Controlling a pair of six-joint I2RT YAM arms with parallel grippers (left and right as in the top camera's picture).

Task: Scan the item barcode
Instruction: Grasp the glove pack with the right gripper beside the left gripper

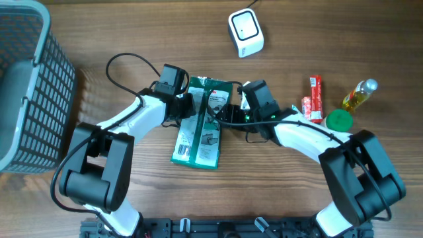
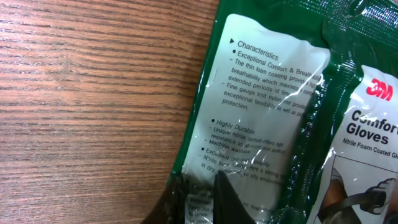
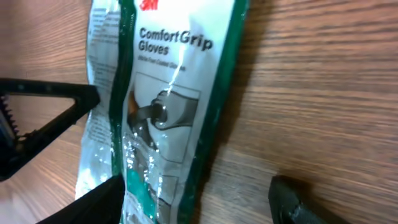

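**Pinching the glove packet at mid-table**

The green-and-white glove packet (image 1: 201, 125) lay flat on the wooden table (image 1: 317, 26), near the middle, with both arms reaching in to it from either side. Its long side ran roughly from the far edge toward the robot, leaning a little to one side. Printed text faced up. The left wrist camera read "Characteristics" on one panel, and the right wrist camera read "Comfort Grip Gloves" above a drawing of a gloved hand.

The left gripper (image 2: 202, 196) was clenched on the packet's left edge. Its dark fingers met over the crinkled plastic at the bottom of the left wrist view. The right gripper (image 3: 196, 199) stood released, its jaws spread wide. One finger sat at the packet's left side and the other was over bare wood to the packet's right, so the packet's lower part lay between them. Whether either finger touched the plastic could not be told.

The white scanner (image 1: 246, 32) sat at the far edge of the table, well apart from the packet. A grey mesh basket (image 1: 26, 86) stood at the left. On the right lay two red packets (image 1: 315, 92), a green lid (image 1: 339, 119) and a small bottle of yellow liquid (image 1: 360, 96), all close together.
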